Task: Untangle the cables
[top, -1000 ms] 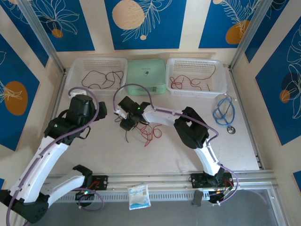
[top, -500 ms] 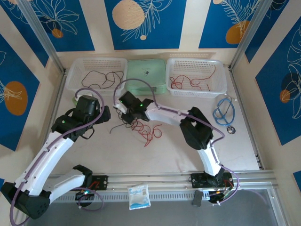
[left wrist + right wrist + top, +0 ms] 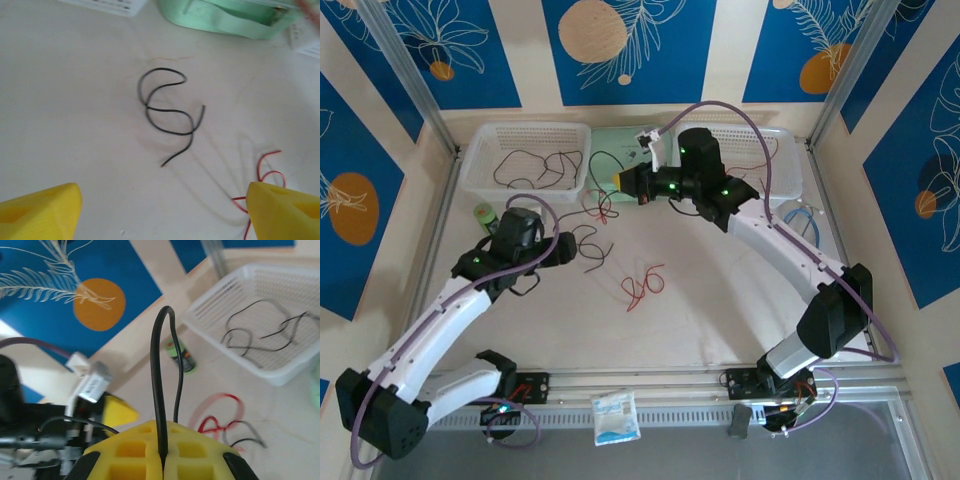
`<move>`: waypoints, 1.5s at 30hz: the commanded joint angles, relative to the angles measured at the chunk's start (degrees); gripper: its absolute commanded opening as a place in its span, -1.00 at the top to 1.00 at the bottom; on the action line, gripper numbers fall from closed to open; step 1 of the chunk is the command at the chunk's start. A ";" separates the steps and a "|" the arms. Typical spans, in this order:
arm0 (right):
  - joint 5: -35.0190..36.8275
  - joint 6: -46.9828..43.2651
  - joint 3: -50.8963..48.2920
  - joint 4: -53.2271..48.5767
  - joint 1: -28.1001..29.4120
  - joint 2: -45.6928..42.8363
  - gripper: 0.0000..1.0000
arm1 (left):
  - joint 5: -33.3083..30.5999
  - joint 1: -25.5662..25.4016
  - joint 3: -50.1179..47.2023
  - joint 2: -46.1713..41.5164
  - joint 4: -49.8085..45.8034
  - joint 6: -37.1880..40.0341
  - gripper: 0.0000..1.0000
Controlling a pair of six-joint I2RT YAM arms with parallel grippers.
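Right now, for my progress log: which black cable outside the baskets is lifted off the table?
The black cable pinched in the shut right gripper, looping upward. The other black cable lies flat on the table before the left gripper.

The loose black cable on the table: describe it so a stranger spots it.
Find the green box at the far side of the table. Just before it lies the black cable in loose loops. Its neighbour, the red cable, differs in colour.

Along the far edge the left basket (image 3: 480, 165) — cables (image 3: 535, 165) lying in it — stood left of a box (image 3: 615, 140), a hanging cable (image 3: 159, 380) at its near side, the right basket (image 3: 790, 160) to its right; nearer, a looped cable (image 3: 167, 112) lay left of a tangle (image 3: 642, 287), a coiled cable (image 3: 809, 218) far right.
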 commanded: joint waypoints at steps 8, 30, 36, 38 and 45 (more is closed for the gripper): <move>-2.97 14.32 -1.08 -1.57 -0.16 -1.24 1.00 | 17.33 -4.43 -10.30 -1.75 28.61 3.87 -0.75; -4.08 37.16 -9.66 6.72 -0.16 -4.84 1.00 | 26.23 -6.87 -12.55 6.14 52.09 10.30 -0.89; -3.80 37.97 -9.66 7.21 -0.19 -5.57 1.00 | 28.14 -7.73 -11.73 7.21 54.88 9.14 -0.47; -3.89 38.14 -9.58 7.43 -0.16 -5.82 1.00 | 27.63 -7.97 -11.63 7.06 54.56 9.23 -0.08; -3.33 38.10 -9.75 7.01 -0.07 -7.09 1.00 | 24.54 -8.45 -11.71 5.75 54.10 9.66 0.73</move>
